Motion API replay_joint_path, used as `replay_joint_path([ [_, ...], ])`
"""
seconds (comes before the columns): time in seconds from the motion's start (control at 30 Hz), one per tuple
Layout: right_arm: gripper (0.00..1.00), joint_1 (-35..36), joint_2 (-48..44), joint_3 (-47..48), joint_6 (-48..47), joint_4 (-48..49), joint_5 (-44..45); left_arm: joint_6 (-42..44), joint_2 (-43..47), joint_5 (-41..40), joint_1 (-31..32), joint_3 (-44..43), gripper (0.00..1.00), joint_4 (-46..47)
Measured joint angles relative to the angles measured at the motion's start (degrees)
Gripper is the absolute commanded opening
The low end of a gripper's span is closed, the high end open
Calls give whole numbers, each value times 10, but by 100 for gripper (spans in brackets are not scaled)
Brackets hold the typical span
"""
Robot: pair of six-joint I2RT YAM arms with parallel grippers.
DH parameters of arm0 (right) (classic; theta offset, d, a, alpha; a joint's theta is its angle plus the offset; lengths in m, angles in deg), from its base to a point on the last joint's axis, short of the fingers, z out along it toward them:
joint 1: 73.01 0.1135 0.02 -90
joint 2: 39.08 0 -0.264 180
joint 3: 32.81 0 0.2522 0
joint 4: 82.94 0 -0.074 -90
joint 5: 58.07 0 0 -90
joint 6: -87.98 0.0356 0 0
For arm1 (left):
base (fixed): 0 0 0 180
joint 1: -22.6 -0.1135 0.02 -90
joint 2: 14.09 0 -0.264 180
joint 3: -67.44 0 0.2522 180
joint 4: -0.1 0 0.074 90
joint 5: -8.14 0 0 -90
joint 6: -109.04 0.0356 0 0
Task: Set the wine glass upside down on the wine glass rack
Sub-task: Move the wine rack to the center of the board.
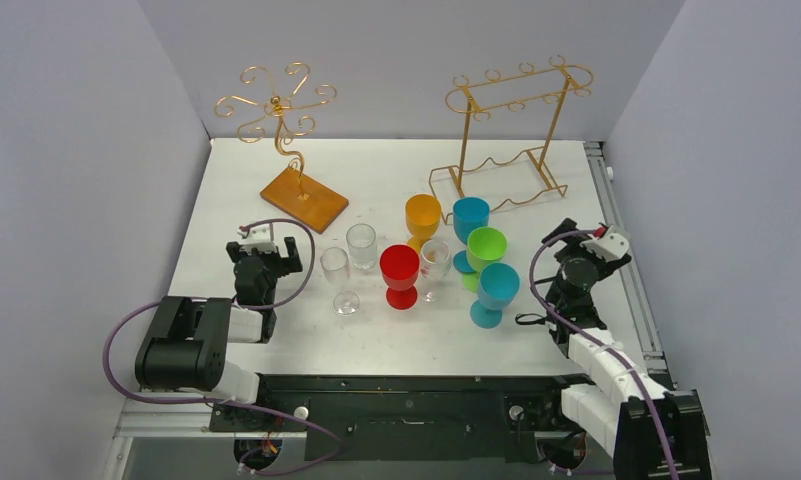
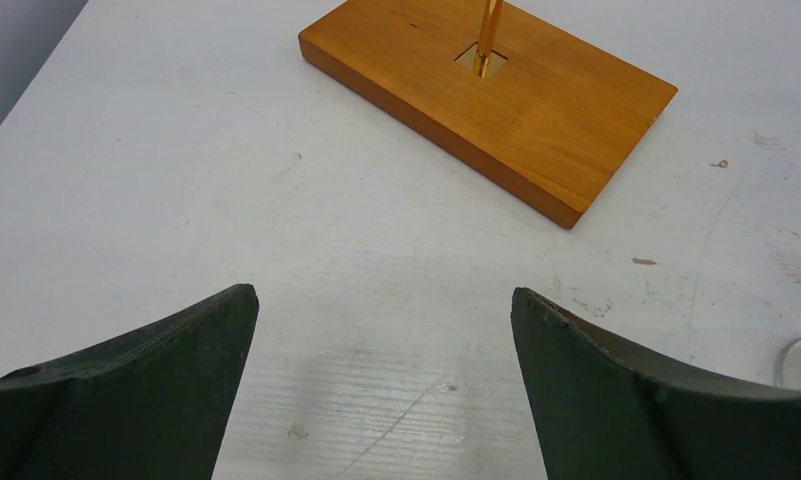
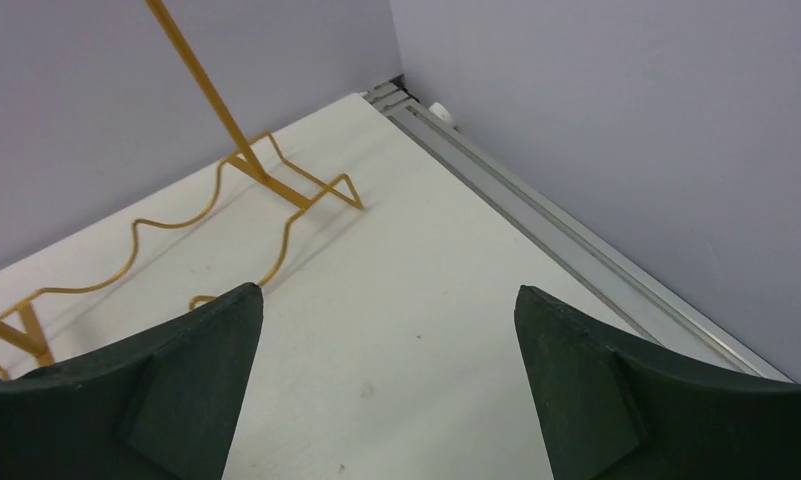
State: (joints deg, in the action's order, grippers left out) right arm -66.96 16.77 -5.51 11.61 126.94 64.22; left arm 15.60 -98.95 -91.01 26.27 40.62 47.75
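Note:
The wine glass rack point(image 1: 276, 108) is a gold wire tree with curled arms on a brown wooden base point(image 1: 304, 199) at the back left. Its base also shows in the left wrist view point(image 2: 496, 100). Two clear wine glasses and a clear tumbler stand upright mid-table: one point(image 1: 338, 280) nearest my left gripper, the tumbler behind it, one point(image 1: 435, 264) beside a red goblet point(image 1: 400, 274). My left gripper point(image 1: 266, 250) is open and empty, low over the table, left of the glasses point(image 2: 384, 300). My right gripper point(image 1: 578, 242) is open and empty at the right point(image 3: 388, 295).
Orange point(image 1: 423, 217), blue point(image 1: 470, 222), green point(image 1: 486, 249) and cyan point(image 1: 497, 291) goblets cluster right of centre. A taller rectangular gold wire frame rack point(image 1: 506, 135) stands back right, its foot in the right wrist view point(image 3: 226, 205). Grey walls enclose the table; a metal rail point(image 1: 626, 260) runs along the right edge.

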Motion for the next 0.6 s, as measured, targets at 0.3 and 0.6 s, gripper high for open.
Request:
replay_joint_path([
  [0.3, 91, -42, -40, 214, 161, -257, -153, -6, 35, 54, -36, -30, 96, -91],
  [0.6, 90, 178, -47, 310, 113, -443, -110, 3, 147, 156, -124, -226, 96, -431],
])
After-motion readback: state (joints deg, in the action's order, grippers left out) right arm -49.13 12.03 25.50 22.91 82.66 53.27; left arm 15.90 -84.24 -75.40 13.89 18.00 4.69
